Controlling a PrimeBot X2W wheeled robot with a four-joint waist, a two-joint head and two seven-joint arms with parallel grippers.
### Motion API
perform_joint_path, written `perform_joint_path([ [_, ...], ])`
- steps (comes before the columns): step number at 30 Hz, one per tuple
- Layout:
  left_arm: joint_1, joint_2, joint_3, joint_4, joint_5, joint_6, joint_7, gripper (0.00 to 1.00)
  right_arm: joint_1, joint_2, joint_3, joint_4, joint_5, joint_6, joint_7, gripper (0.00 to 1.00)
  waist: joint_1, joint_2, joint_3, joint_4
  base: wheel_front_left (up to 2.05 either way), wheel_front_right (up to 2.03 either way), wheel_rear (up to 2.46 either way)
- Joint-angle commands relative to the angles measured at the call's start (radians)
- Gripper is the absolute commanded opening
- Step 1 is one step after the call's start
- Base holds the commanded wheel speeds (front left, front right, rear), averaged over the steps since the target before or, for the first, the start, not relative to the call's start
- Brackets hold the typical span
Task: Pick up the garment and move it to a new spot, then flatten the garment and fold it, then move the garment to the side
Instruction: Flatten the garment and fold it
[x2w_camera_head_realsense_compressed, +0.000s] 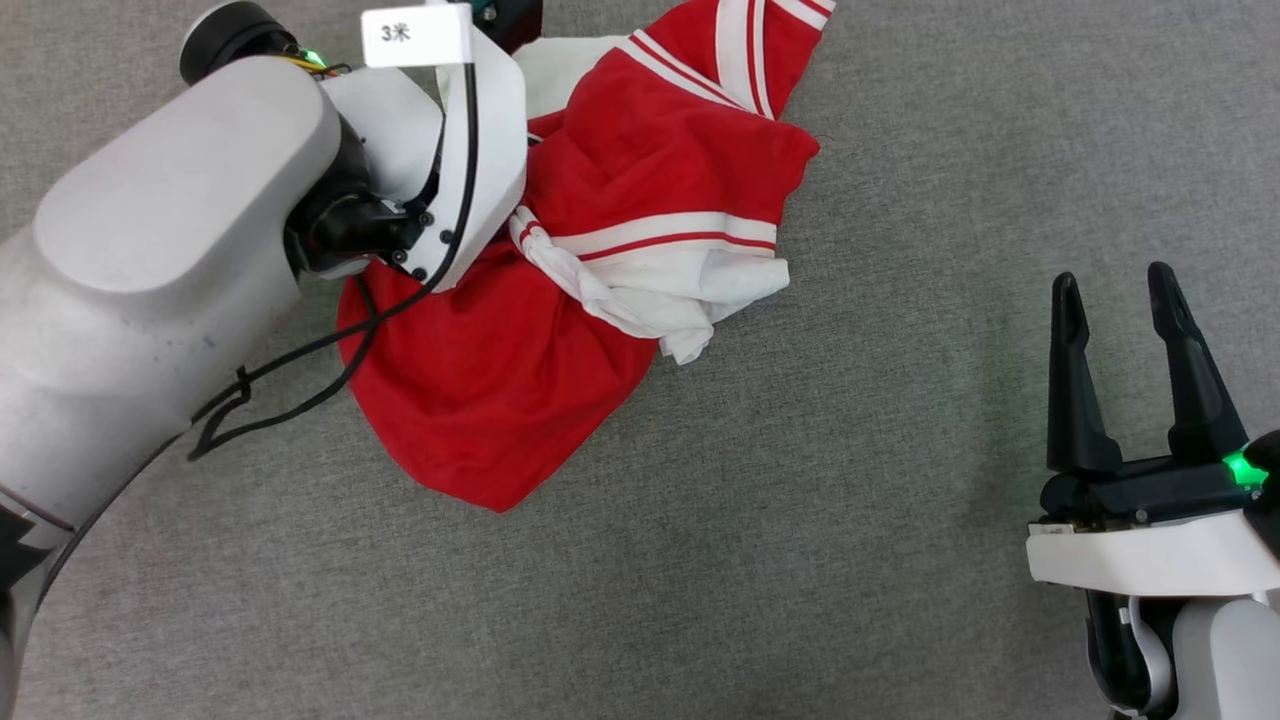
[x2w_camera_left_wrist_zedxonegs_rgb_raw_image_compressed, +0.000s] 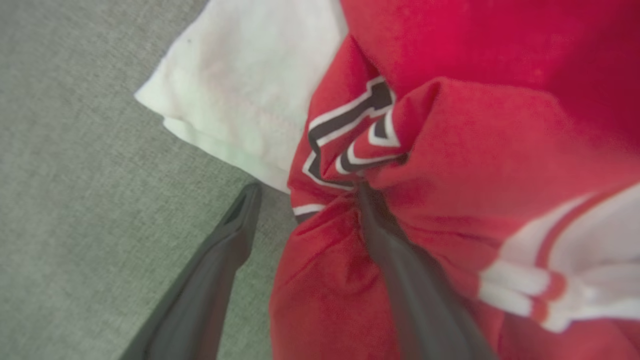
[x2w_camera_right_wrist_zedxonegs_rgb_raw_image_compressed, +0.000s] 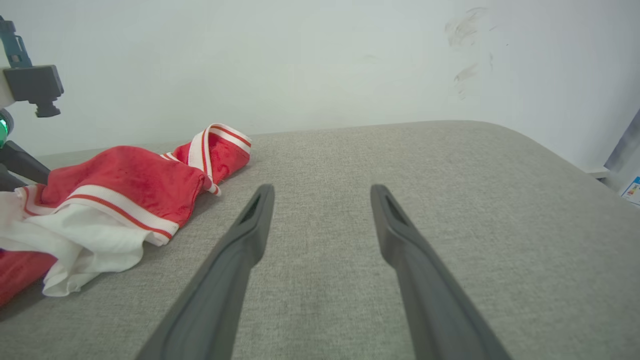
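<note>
- The garment (x2w_camera_head_realsense_compressed: 650, 170) lies crumpled on a grey surface (x2w_camera_head_realsense_compressed: 900, 500). In the head view it spreads from the centre up toward 12 o'clock. The red body is bunched, and a white sleeve (x2w_camera_head_realsense_compressed: 690, 290) with striped trim is flopped across the side facing 3 o'clock.
- Your left arm (x2w_camera_head_realsense_compressed: 170, 230) reaches in from 9 o'clock and hides the heap's 10 o'clock side.
- In the left wrist view, the left claw (x2w_camera_left_wrist_zedxonegs_rgb_raw_image_compressed: 306, 196) is spread wide and is pinching nothing.
- One finger (x2w_camera_left_wrist_zedxonegs_rgb_raw_image_compressed: 220, 260) is over bare surface just beside the cloth edge. The other finger (x2w_camera_left_wrist_zedxonegs_rgb_raw_image_compressed: 405, 270) is pushed into a red fold next to black, white-outlined lettering (x2w_camera_left_wrist_zedxonegs_rgb_raw_image_compressed: 379, 96).
- That straddle looks deliberate: with a ridge of cloth between the fingers, closing should gather it.
- The right claw (x2w_camera_head_realsense_compressed: 1112, 280) is spread and empty at 4 o'clock, well apart from the garment.
- In the right wrist view, the right claw (x2w_camera_right_wrist_zedxonegs_rgb_raw_image_compressed: 322, 190) points over bare surface, with the garment (x2w_camera_right_wrist_zedxonegs_rgb_raw_image_compressed: 125, 180) off toward 9 o'clock. It appears to be parked clear so the left arm can lift alone.
- You seem to be at the first pickup. Nothing has been flattened or folded yet.
- A thin fold could slip out as you lift.
</note>
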Motion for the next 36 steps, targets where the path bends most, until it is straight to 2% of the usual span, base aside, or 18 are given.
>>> perform_joint_path([
  [1,0.081,-0.007,-0.062,0.016,-0.008,-0.005,0.016,1.0,-0.013,0.003,0.002,0.0,0.001,0.0,-0.002,1.0,0.0,0.0,0.002,0.0,0.0,0.0,0.0],
  [2,0.077,-0.003,-0.069,0.012,0.002,-0.005,0.015,1.0,-0.015,0.003,0.004,0.001,-0.001,0.0,-0.002,1.0,0.0,0.0,0.003,0.0,0.0,0.0,0.0],
  [3,0.075,0.002,-0.072,0.008,0.011,-0.005,0.011,0.07,-0.017,0.003,0.005,0.002,-0.002,0.0,-0.002,1.0,0.0,0.0,0.003,0.0,0.0,0.0,0.0],
  [4,0.074,0.005,-0.073,0.003,0.011,-0.005,0.004,0.0,-0.019,0.003,0.005,0.002,-0.003,0.0,-0.002,1.0,0.0,0.0,0.002,0.001,0.0,0.0,0.0],
  [12,0.003,0.004,-0.055,-0.032,-0.018,-0.002,-0.149,0.0,0.019,0.003,-0.002,0.011,-0.017,0.0,-0.002,1.0,0.0,0.0,-0.064,0.05,0.0,0.0,0.0],
  [16,0.002,0.026,-0.055,-0.082,-0.019,-0.002,-0.241,0.0,0.043,0.003,-0.007,0.017,-0.023,0.0,-0.002,1.0,0.0,0.0,-0.124,0.089,0.0,0.0,0.0],
  [29,0.236,0.227,-0.055,-0.256,-0.05,-0.001,-0.444,0.0,0.128,0.003,-0.027,0.032,-0.047,0.0,-0.002,1.0,0.0,0.0,-0.269,0.204,0.0,0.0,0.0],
  [32,0.314,0.254,-0.055,-0.251,-0.054,0.012,-0.464,0.0,0.137,0.003,-0.026,0.032,-0.051,0.0,-0.002,1.0,0.0,0.0,-0.278,0.212,0.0,0.0,0.0],
  [36,0.429,0.256,-0.055,-0.212,-0.049,0.014,-0.455,0.0,0.138,0.003,-0.02,0.031,-0.054,0.0,-0.002,1.0,0.0,0.0,-0.282,0.211,0.0,0.0,0.0],
])
